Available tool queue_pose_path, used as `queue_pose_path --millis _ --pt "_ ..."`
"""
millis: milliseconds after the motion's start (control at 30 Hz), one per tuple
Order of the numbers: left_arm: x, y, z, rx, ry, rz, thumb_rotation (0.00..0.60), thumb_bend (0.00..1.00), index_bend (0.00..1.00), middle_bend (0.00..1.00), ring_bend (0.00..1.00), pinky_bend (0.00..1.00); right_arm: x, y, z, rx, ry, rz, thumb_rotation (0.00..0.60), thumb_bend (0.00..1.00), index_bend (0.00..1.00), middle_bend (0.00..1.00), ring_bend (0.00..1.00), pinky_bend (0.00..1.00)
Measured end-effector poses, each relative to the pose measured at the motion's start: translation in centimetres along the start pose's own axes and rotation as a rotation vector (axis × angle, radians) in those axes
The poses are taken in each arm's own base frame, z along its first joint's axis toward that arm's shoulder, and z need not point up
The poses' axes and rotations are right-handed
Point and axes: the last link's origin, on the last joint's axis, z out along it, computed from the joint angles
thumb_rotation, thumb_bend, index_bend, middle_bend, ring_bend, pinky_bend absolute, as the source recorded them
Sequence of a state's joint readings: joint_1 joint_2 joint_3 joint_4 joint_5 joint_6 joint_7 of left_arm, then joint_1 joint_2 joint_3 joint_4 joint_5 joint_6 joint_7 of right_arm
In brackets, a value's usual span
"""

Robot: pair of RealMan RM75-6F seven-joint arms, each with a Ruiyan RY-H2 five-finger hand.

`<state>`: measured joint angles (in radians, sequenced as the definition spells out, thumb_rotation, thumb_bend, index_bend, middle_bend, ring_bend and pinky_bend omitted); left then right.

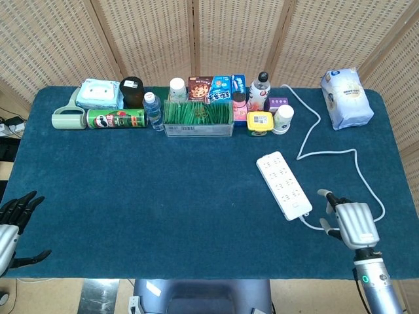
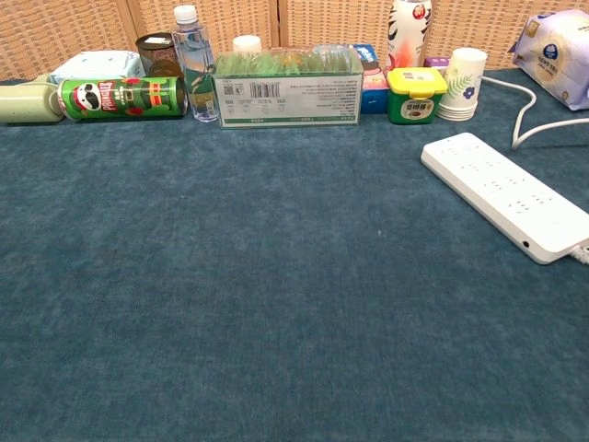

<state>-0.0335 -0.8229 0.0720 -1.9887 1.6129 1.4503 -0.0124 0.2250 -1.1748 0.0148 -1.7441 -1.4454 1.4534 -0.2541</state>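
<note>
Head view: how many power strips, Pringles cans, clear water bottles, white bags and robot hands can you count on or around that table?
power strip: 1
Pringles can: 1
clear water bottle: 1
white bag: 1
hands: 2, the left hand and the right hand
Total: 6

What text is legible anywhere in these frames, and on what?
"Pringles": on the green can lying on its side, letters sideways.
Barcode and fine print on the clear box of green sticks: too small to read.
Yellow-lidded tub, snack boxes, tall bottle, white bag: printing blurred, unreadable.
</note>
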Motion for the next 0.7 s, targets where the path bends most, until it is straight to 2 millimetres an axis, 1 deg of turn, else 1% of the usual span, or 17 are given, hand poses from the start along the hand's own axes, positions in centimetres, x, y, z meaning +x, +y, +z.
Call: queue_pose_path --millis 133,200,433,700 --pt "-0.6 0.0 -0.1 -0.005 -0.001 0.000 0.600 0.11 0.00 0.00 0.00 0.02 -0.3 1.1 -1.7 -0.029 0.007 0.034 0.600 0.00 0.21 0.26 0.24 0.40" --pt "-0.9 0.0 -0.1 -0.006 -0.005 0.007 0.600 0.11 0.00 0.00 0.00 0.02 -0.3 1.6 -2.2 -0.040 0.014 0.043 0.600 0.00 0.21 0.24 0.23 0.37" --pt "-0.8 -0.1 -0.2 -0.012 0.008 0.019 0.600 0.11 0.00 0.00 0.00 0.02 0.5 2.5 -3.1 -0.051 0.033 0.054 0.600 0.00 0.20 0.23 0.22 0.35" --pt "-0.6 -0.3 -0.6 -0.024 0.020 0.016 0.600 0.11 0.00 0.00 0.00 0.02 1.5 2.1 -3.9 -0.028 0.045 0.063 0.600 0.00 0.20 0.23 0.22 0.35"
